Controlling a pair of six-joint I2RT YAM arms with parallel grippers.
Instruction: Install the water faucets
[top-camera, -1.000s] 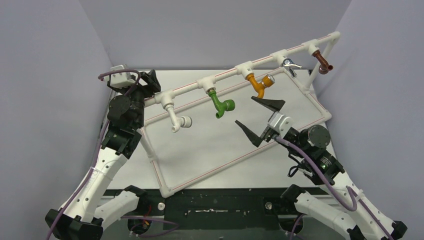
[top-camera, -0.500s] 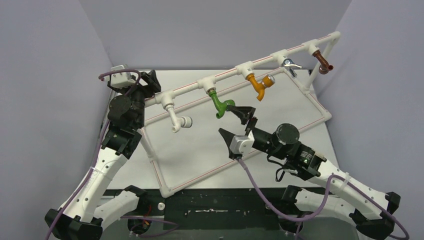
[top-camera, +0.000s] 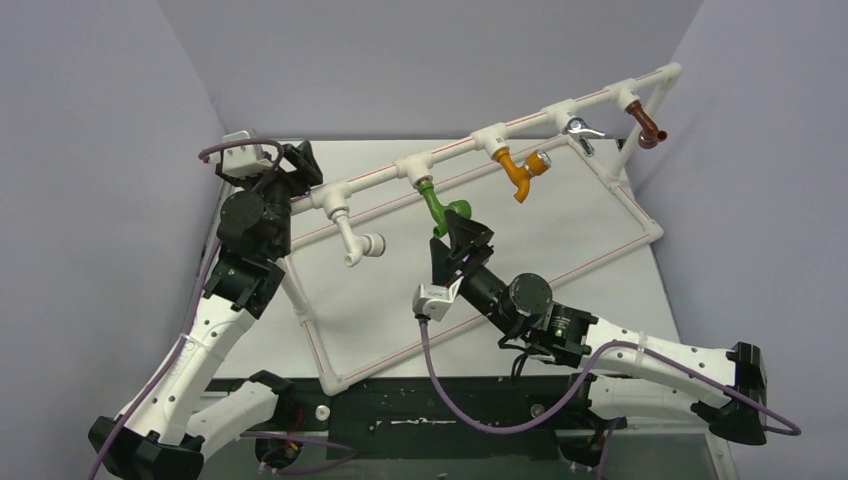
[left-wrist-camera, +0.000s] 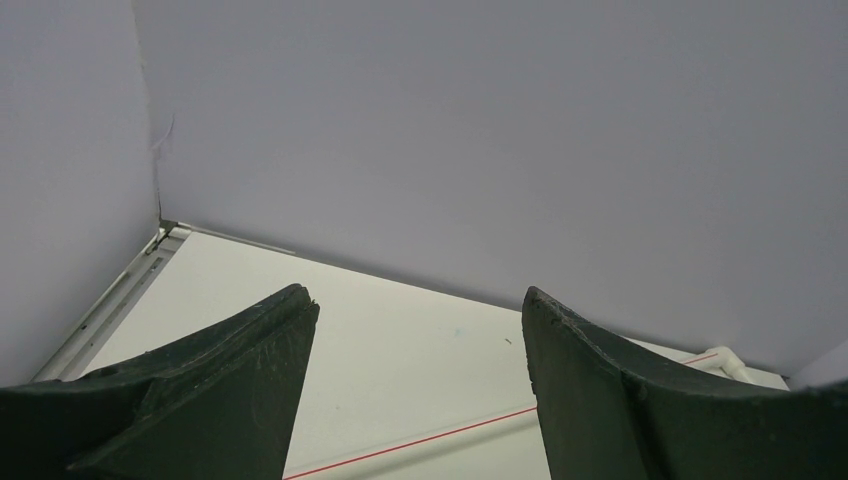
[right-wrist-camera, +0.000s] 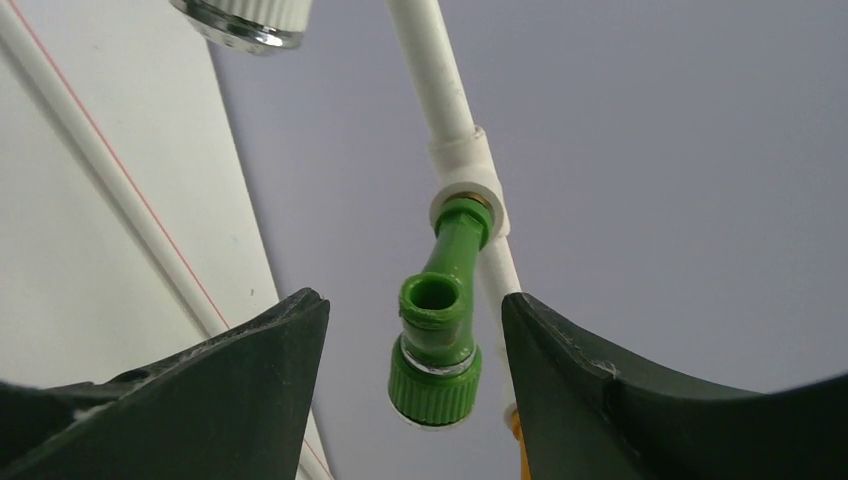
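Observation:
A white pipe frame with red stripes (top-camera: 380, 178) carries several faucets on its raised rail: white (top-camera: 355, 238), green (top-camera: 441, 210), orange (top-camera: 518, 170), silver (top-camera: 579, 130) and brown (top-camera: 648, 127). My right gripper (top-camera: 462, 243) is open, its black fingers either side of the green faucet's lower end. In the right wrist view the green faucet (right-wrist-camera: 440, 345) hangs between the open fingers (right-wrist-camera: 415, 310), untouched. My left gripper (top-camera: 300, 163) sits at the rail's left end; in the left wrist view (left-wrist-camera: 415, 310) it is open and empty.
The frame's lower rectangle (top-camera: 480, 318) lies on the white table (top-camera: 400, 290). Grey walls close in at left, back and right. In the right wrist view a chrome-and-white faucet end (right-wrist-camera: 245, 22) shows at the top left.
My right arm has swung left and forward from the table's right side, bringing its open gripper down around the green faucet. The left arm has not moved.

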